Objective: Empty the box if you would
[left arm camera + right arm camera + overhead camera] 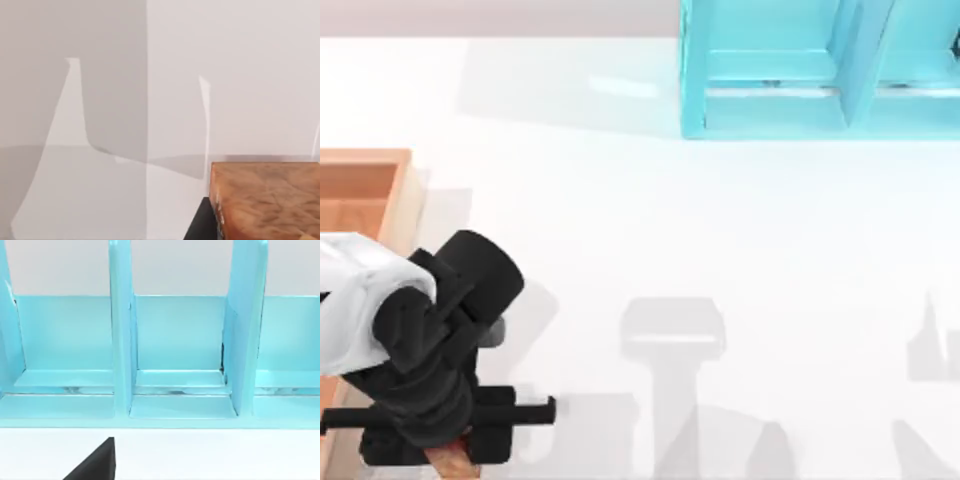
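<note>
At the bench's left edge the box (365,190) lies partly under my left arm. Its visible floor looks bare, but the rest is hidden. The left claw (455,455) holds an orange-brown printed packet (270,200) near the box's lower corner, fingers closed on it. This packet, I judge, is being taken out. At far right stands a blue shelf (770,70); I cannot tell the right claw's state.

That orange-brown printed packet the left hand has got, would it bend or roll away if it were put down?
Probably neither. The packet shows flat faces and square edges, so it should sit still rather than roll. Its straight edges suggest it is stiff. It could slip, since the left hand seems to grip only one edge.
</note>
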